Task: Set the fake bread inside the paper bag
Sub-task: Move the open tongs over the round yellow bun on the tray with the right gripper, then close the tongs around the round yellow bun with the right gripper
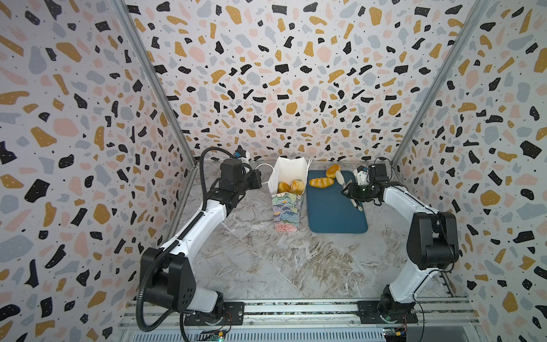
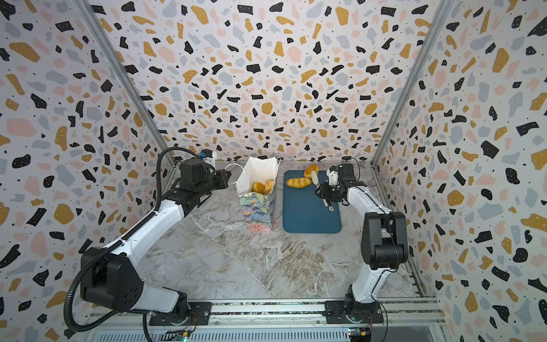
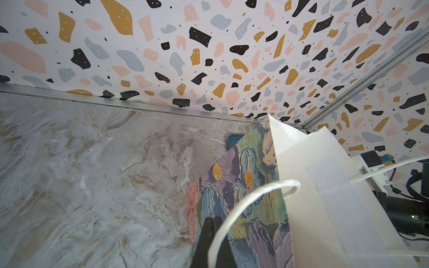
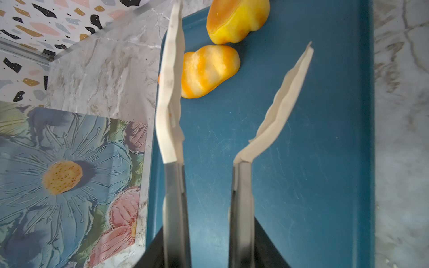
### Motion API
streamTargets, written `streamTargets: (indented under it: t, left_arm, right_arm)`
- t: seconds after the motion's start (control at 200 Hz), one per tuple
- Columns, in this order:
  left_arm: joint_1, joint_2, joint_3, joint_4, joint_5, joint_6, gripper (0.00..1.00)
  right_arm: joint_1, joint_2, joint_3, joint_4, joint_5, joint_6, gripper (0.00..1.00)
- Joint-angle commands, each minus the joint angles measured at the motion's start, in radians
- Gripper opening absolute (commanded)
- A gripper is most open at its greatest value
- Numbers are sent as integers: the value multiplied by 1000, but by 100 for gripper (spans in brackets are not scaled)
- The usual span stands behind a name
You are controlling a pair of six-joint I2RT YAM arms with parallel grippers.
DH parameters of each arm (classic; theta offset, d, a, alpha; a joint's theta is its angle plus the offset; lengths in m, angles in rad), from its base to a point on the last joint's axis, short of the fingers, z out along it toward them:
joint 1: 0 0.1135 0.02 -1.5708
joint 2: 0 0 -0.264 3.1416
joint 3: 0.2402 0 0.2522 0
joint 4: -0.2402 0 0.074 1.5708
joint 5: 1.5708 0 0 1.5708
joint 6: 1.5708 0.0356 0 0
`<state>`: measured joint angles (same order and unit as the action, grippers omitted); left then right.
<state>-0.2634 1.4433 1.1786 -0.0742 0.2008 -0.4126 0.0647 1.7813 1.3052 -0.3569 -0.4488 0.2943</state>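
The paper bag (image 1: 287, 211) (image 2: 259, 210) stands open and upright, flower-printed with a white lining; two pieces of fake bread (image 1: 284, 187) (image 1: 297, 186) show inside. My left gripper (image 1: 259, 179) (image 3: 212, 220) is level with the bag's top on its left, shut on its white cord handle (image 3: 243, 204). A ridged loaf (image 1: 321, 182) (image 4: 209, 69) and a bun (image 1: 333, 170) (image 4: 236, 20) lie at the tray's far end. My right gripper (image 1: 347, 191) (image 4: 210, 232) is shut on tongs (image 4: 171, 92). The tongs' white tips stand apart and empty, one beside the loaf.
The dark teal tray (image 1: 334, 216) (image 4: 313, 162) lies right of the bag, close to it. The marble tabletop (image 1: 266, 260) spreads in front. Patterned walls close the back and both sides; the bag and tray sit near the back wall.
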Motion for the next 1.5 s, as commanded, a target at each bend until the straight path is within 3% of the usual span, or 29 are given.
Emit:
streamTargets:
  t: [0.0,0.676,1.492]
  left_arm:
    - [6,0,21,11,0,6,0]
    - [10,3,26,7,4,6,0]
    - [18,3,28,5,15,5,0]
  right_arm:
    - [-3,6,80,-13,-4,-20,44]
    - [-12,192,210,17,-59,18,42]
    - [-22,298,319,72,-103,78,39]
